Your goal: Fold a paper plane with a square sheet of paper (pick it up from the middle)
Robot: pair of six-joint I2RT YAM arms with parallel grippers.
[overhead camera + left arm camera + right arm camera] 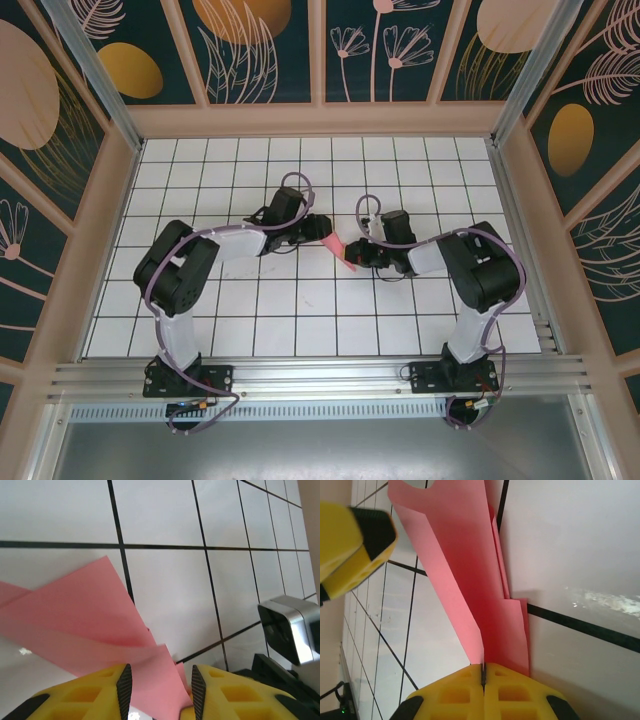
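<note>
While the right pincer (483, 672) is clamped on the salmon-pink paper (470, 580) at the middle of the bench (300, 320), the left pincer (161, 672) stands apart around its other end. Folding seems midway: overlapping flaps, no clean dart yet. Next, the left likely must close and press a crease without tearing.

No lettering, number or brand mark could be read anywhere. The small device (190, 407) at about seven o'clock in the top view perhaps carried markings, but was too small to tell.
</note>
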